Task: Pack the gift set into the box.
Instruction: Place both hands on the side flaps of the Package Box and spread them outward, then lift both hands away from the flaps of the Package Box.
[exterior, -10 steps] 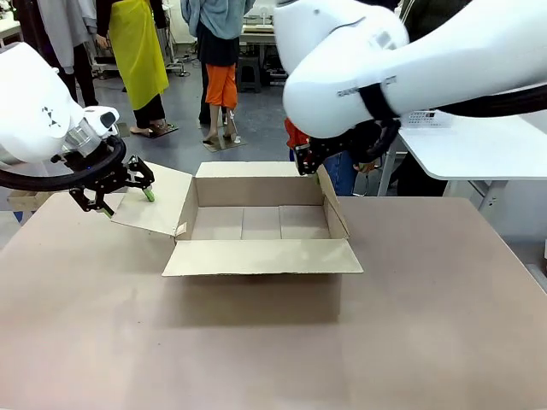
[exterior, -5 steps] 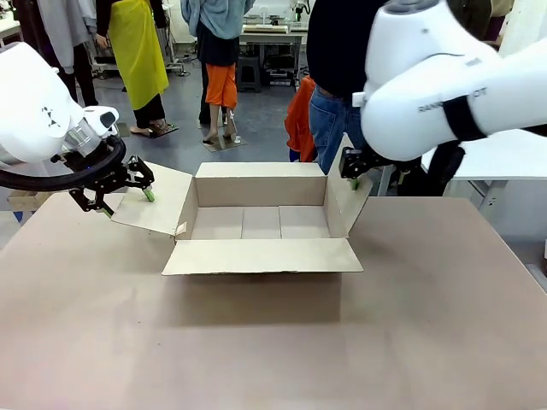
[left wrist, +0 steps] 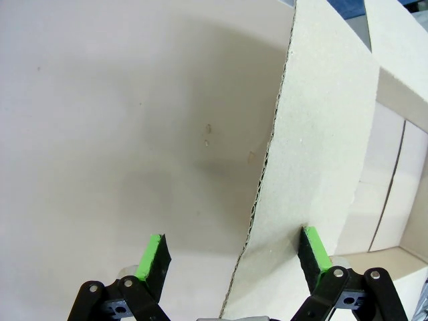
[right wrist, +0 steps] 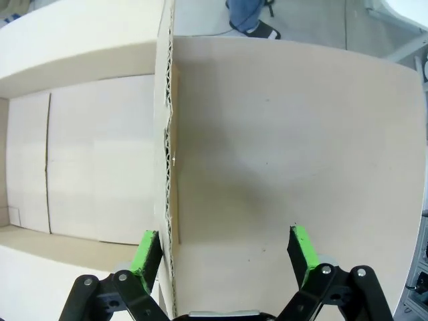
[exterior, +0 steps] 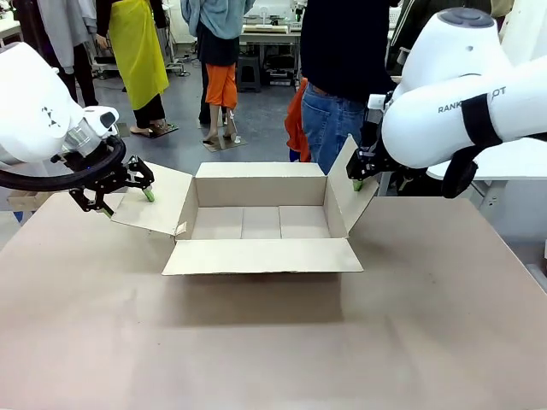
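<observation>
The box (exterior: 261,256) stands open in the middle of the table, all four flaps spread and nothing inside. My left gripper (exterior: 128,198) is open and straddles the outer edge of the left flap (left wrist: 321,134), a green pad on either side (left wrist: 234,257). My right gripper (exterior: 359,177) is open at the raised right flap. In the right wrist view that flap's corrugated edge (right wrist: 167,134) runs up between the fingers, close to the left pad (right wrist: 146,253), with the gripper (right wrist: 224,251) spread wide. The gift set is out of view.
A person in a dark top and jeans (exterior: 329,120) stands at the far side just behind the box. The beige table (exterior: 256,350) stretches wide in front of the box. A white table (exterior: 487,145) stands at the back right.
My right arm has swung from above the box's back right corner out to the right, and the right flap now leans outward. The person has come into fuller sight. The left arm has not moved.
</observation>
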